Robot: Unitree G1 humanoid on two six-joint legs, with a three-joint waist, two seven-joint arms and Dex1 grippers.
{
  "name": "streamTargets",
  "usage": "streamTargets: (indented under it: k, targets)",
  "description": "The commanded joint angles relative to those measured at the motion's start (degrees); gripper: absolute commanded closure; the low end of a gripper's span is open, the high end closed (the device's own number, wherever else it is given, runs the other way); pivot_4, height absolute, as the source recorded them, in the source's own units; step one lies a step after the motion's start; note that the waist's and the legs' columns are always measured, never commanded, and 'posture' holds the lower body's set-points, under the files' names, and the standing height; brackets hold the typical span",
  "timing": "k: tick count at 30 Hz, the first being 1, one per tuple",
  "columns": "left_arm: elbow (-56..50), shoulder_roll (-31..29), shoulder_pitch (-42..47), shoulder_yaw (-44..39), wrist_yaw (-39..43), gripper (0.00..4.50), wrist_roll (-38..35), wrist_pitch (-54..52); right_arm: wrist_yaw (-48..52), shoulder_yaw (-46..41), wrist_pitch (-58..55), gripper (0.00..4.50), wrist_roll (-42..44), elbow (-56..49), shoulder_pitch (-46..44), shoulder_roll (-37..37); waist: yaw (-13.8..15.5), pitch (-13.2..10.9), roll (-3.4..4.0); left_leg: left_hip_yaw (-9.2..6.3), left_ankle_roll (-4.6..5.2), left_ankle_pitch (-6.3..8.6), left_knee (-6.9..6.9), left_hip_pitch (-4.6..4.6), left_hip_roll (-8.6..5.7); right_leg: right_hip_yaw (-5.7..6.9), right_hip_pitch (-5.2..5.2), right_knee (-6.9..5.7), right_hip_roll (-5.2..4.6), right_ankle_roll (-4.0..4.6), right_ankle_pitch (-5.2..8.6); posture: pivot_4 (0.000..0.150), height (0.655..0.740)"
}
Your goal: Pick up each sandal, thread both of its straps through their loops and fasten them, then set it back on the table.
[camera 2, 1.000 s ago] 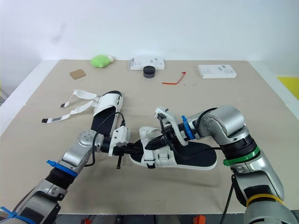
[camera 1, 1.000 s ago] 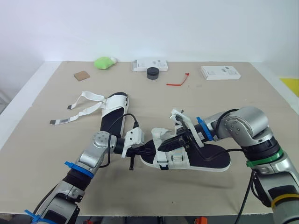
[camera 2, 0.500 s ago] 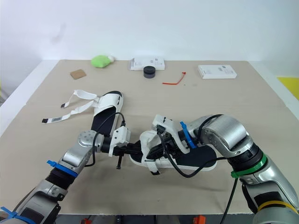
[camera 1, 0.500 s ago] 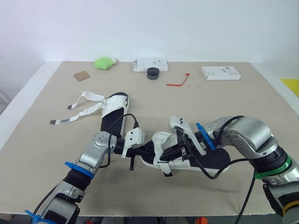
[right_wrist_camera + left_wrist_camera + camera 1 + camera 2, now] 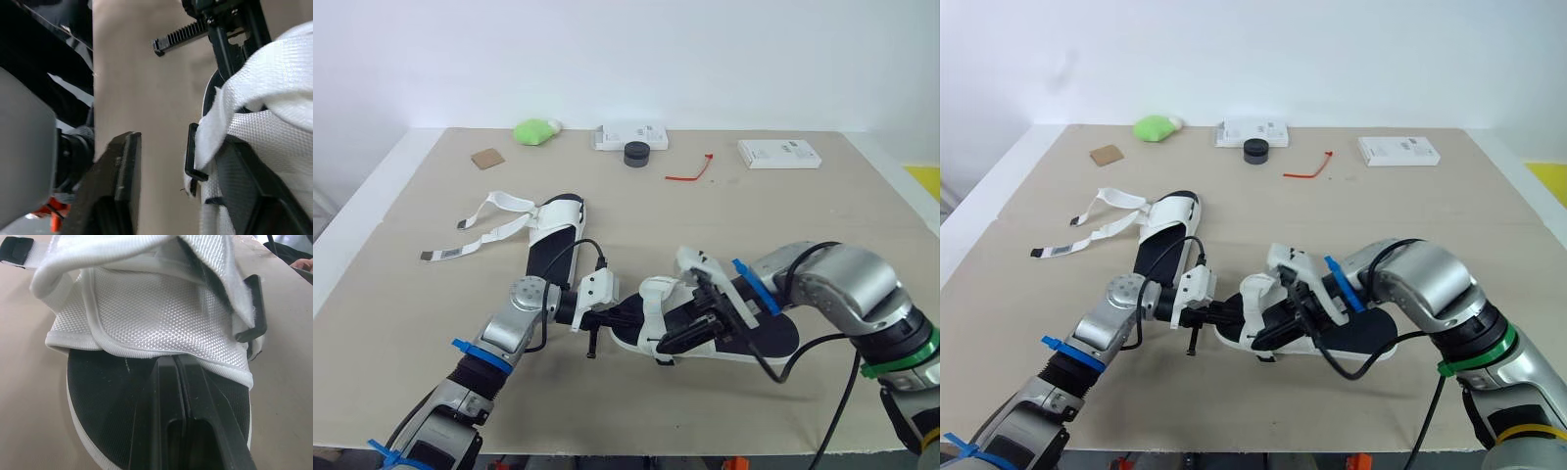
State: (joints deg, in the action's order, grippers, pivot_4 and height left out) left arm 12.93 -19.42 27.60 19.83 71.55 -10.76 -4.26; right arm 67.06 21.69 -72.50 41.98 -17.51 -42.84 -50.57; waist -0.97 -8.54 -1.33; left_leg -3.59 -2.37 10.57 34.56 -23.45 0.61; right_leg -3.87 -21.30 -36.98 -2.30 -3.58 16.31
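At the left of the table [image 5: 401,323] two loose white straps [image 5: 480,220] lie flat and unfastened. They belong to the first sandal [image 5: 553,240], which rests a little left of the centre with its black insole facing up. Above them, near the far edge, there is a brown card [image 5: 485,158], and to its right a green lump [image 5: 534,130].

The left gripper [image 5: 619,316] is in the lower middle of the head views, at the toe end of the second sandal [image 5: 769,335]. In the left wrist view its two fingers [image 5: 164,396] are pressed together above the black insole, and their tips touch the edge of the white upper [image 5: 146,308]. I cannot tell whether they pinch the fabric.

At the far edge, in the upper middle, a white box [image 5: 628,134] lies with a black round thing [image 5: 635,154] just in front of it. A red tie [image 5: 690,173] lies to their right.

The second sandal lies on the table in the lower middle, its heel toward the right. The right gripper [image 5: 690,333] is over its front part. Its fingers [image 5: 120,186] stand wide apart and hold nothing. One of them is beside a white strap [image 5: 254,93], and a black loop [image 5: 191,159] hangs between them.

Another white box [image 5: 780,154] lies at the upper right.
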Motion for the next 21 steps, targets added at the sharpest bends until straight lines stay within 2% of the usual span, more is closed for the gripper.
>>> streamTargets:
  k: [1,5,10,13,15,18,21]
  targets:
    - [4.3,-1.0,-2.6,3.4,-0.7,4.5,3.6,-3.2,2.2,-5.0,-2.2,2.25,3.3,0.4,-0.8,-2.4,0.0,0.0,0.0,0.02,0.0,0.0,0.0,0.0,0.0,-0.01,0.01,0.0,-0.01,-0.01,0.0,0.15,0.74]
    - [3.9,-1.0,-2.8,3.3,-0.9,4.5,3.6,-3.5,3.5,-14.2,-4.4,2.25,9.0,-0.3,0.4,-5.3,0.1,0.0,0.01,0.02,0.0,0.0,-0.01,-0.03,-0.01,0.02,0.03,0.0,0.02,-0.02,-0.01,0.15,0.74]
    - [3.2,-1.2,-3.5,3.1,-1.1,4.5,3.4,-3.9,2.7,-23.3,-5.0,2.25,15.2,-11.0,10.8,-11.5,0.3,0.0,-0.04,-0.05,-0.03,0.02,-0.02,-0.18,-0.06,0.12,0.1,0.01,0.03,-0.18,-0.04,0.15,0.74]
    - [2.6,-1.5,-3.9,3.0,-1.3,4.5,3.2,-4.3,-2.7,-25.6,-2.2,2.25,13.7,-21.9,22.2,-12.8,0.5,0.0,-0.04,-0.12,-0.1,0.07,-0.03,-0.18,0.0,0.21,0.06,0.0,0.11,-0.13,0.02,0.15,0.74]
    - [2.2,-1.4,-4.1,3.1,-1.6,4.5,3.0,-4.7,-11.8,-25.0,0.7,2.25,8.7,-24.8,27.6,-8.7,0.5,0.0,-0.04,-0.17,-0.17,0.11,-0.01,-0.18,0.08,0.25,0.08,0.0,0.2,-0.09,0.07,0.15,0.74]
    - [1.7,-1.4,-4.2,3.2,-1.8,4.5,2.9,-5.1,-21.6,-24.0,3.5,2.25,3.5,-25.5,31.1,-2.8,0.4,0.0,-0.01,-0.14,-0.18,0.1,0.09,-0.17,0.09,0.24,0.07,-0.01,0.21,-0.16,0.0,0.15,0.74]
    - [1.5,-1.4,-4.2,3.3,-1.7,4.5,2.8,-5.3,-26.7,-21.1,7.8,2.25,-1.9,-26.5,33.1,-0.3,0.2,-0.1,-0.11,-0.11,-0.17,0.07,0.11,-0.08,0.08,0.21,0.03,0.0,0.17,0.02,0.06,0.15,0.74]
